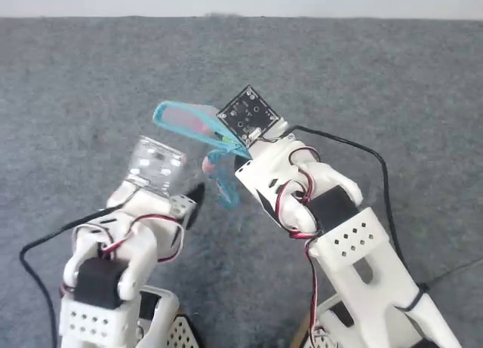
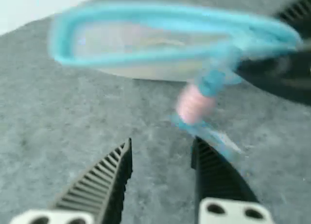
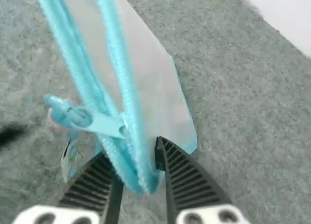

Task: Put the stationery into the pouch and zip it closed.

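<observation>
The left end effector (image 2: 162, 144) sits nearest the arm bases, well above the grey worktop (image 1: 90, 76). Its two ribbed fingers (image 2: 109, 178) are spread well apart with nothing between them, and bare worktop shows in the gap. It points toward the pouch without touching it.

Just past its fingertips hangs the zip pull (image 3: 99, 123), a flat teal tab. A pink bead (image 2: 194, 105) and a small teal tag (image 3: 70, 156) dangle below the tab. In the high view this string of parts falls between the two end effectors, close to both.

Next comes the right end effector (image 3: 133, 153), reaching in from the right side of the worktop. Its fingers are nearly together and pinch the teal zip edge at one end of the pouch (image 1: 185, 120), right beside the slider. The fabric is bunched between the two ribbed pads.

From that grip the pouch stretches away toward the far side of the worktop. It has clear walls and a teal border. Its two zip bands stand apart in a long loop, so the mouth is open. A faint pinkish tint shows through the clear wall, but whatever lies inside is too blurred to make out. Whether the far end of the pouch touches the worktop cannot be told.
</observation>
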